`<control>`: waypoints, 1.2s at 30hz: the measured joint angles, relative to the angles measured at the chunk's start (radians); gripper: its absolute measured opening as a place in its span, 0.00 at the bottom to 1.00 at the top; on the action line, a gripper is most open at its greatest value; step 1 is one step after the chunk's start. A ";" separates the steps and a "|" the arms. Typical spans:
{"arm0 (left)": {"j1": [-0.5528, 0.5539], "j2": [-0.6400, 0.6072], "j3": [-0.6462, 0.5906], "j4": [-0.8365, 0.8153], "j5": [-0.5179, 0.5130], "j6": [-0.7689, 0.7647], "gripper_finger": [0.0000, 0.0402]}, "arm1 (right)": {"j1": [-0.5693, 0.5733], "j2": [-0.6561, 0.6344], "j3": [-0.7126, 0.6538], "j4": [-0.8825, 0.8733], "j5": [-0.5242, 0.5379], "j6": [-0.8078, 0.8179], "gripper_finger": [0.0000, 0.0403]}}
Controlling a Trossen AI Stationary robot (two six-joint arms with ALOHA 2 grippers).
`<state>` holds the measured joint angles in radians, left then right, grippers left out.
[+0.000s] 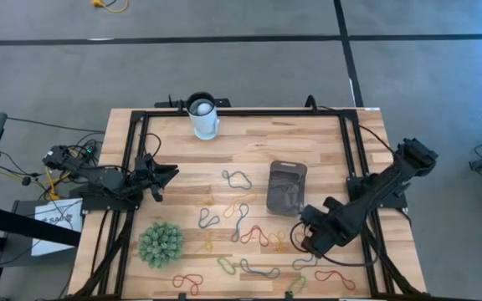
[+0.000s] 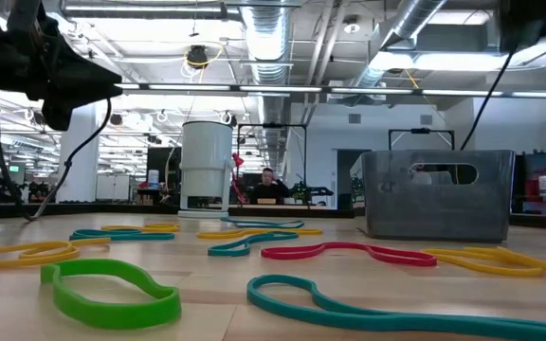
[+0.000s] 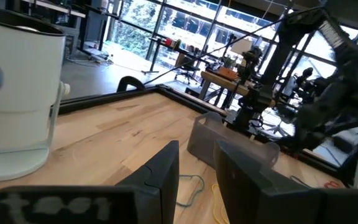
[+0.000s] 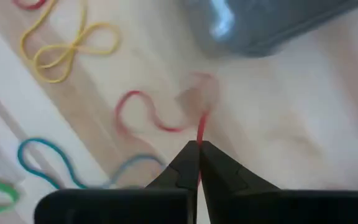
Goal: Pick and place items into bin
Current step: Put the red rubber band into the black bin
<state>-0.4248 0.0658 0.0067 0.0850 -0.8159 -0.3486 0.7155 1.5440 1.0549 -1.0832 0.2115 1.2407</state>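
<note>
Several thin loops in red, green, blue and yellow [image 1: 239, 219] lie flat on the wooden table. The clear grey bin [image 1: 286, 186] stands on its base right of centre and also shows in the low view [image 2: 439, 194]. My right gripper [image 1: 303, 240] hovers near the table's right front, just in front of the bin, and is shut on a red loop [image 4: 143, 114]. My left gripper [image 1: 164, 176] waits open at the table's left side, touching nothing; its wrist view shows a gap between its fingers [image 3: 196, 180]. My right gripper [image 4: 199, 149] pinches one end of the red loop [image 4: 200, 127] between its two fingertips, coming from above and pointing down. A single strand runs out from the tips. The rest of the loop [image 4: 129, 109] trails over the table beside the bin.
A white cylindrical cup [image 1: 203, 117] stands at the far edge and a green spiky ball [image 1: 160, 244] sits near the left front. A black frame [image 1: 241, 112] borders the table. A yellow loop [image 4: 67, 50] and a blue loop [image 4: 42, 158] lie close to the held one.
</note>
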 joint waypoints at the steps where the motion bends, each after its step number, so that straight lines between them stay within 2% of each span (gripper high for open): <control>1: 0.000 0.000 0.000 -0.001 -0.006 0.000 0.23 | 0.006 0.000 0.039 -0.083 0.021 0.012 0.01; 6: 0.000 0.000 0.000 -0.002 -0.028 0.004 0.23 | 0.022 -0.001 0.199 -0.473 0.203 0.134 0.01; 7: 0.000 0.000 0.000 -0.003 -0.036 0.004 0.23 | 0.022 -0.002 0.221 -0.502 0.245 0.146 0.00; 12: 0.000 0.000 0.000 -0.006 -0.064 0.005 0.23 | -0.023 -0.060 0.239 -0.402 0.475 -0.061 0.00; 18: 0.000 0.000 0.000 -0.011 -0.111 0.004 0.23 | -0.142 -0.068 0.235 -0.434 0.649 -0.130 0.00; 22: 0.000 0.000 0.000 -0.017 -0.160 0.000 0.23 | -0.229 -0.067 0.219 -0.391 0.665 -0.211 0.00; 25: 0.000 0.000 0.000 -0.017 -0.161 -0.008 0.23 | -0.290 -0.065 0.176 -0.295 0.661 -0.277 0.00; 32: 0.000 0.000 0.000 -0.017 -0.161 -0.008 0.23 | -0.397 -0.065 0.026 0.018 0.587 -0.451 0.00; 36: 0.000 0.000 0.000 -0.017 -0.161 -0.008 0.23 | -0.451 -0.065 -0.032 0.099 0.532 -0.482 0.00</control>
<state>-0.4244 0.0654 0.0067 0.0677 -0.9764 -0.3565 0.2647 1.4788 1.0230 -0.9845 0.7436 0.7582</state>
